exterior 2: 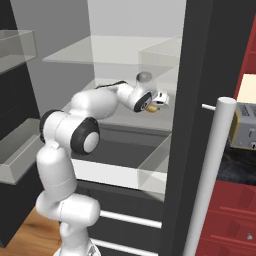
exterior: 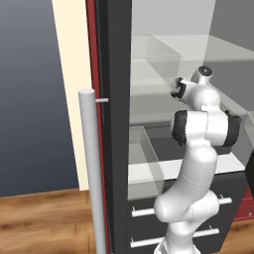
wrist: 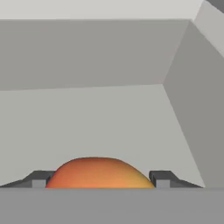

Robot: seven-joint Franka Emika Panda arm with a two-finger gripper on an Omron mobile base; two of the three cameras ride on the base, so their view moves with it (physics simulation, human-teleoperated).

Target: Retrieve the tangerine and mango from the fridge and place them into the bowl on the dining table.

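The fridge (exterior: 116, 124) stands open and my arm reaches onto a pale middle shelf (exterior 2: 125, 117). An orange-red fruit shading to yellow, the mango (wrist: 98, 173), lies on that shelf between my fingertips (wrist: 39, 178). My gripper (wrist: 100, 179) has one tip against each side of it. From the right base view the gripper (exterior 2: 156, 101) is at the shelf's right end, with the mango (exterior 2: 148, 107) a small orange spot at its tip. The tangerine, the bowl and the dining table are out of view.
The shelf's back wall and right side wall (wrist: 197, 109) stand close ahead of the hand. Translucent door bins (exterior: 144, 149) and a long bar handle (exterior: 92, 173) flank the opening. A second handle (exterior 2: 210, 175) rises on the right, with red cabinets (exterior 2: 235, 215) and drawers (exterior: 149, 211) beyond.
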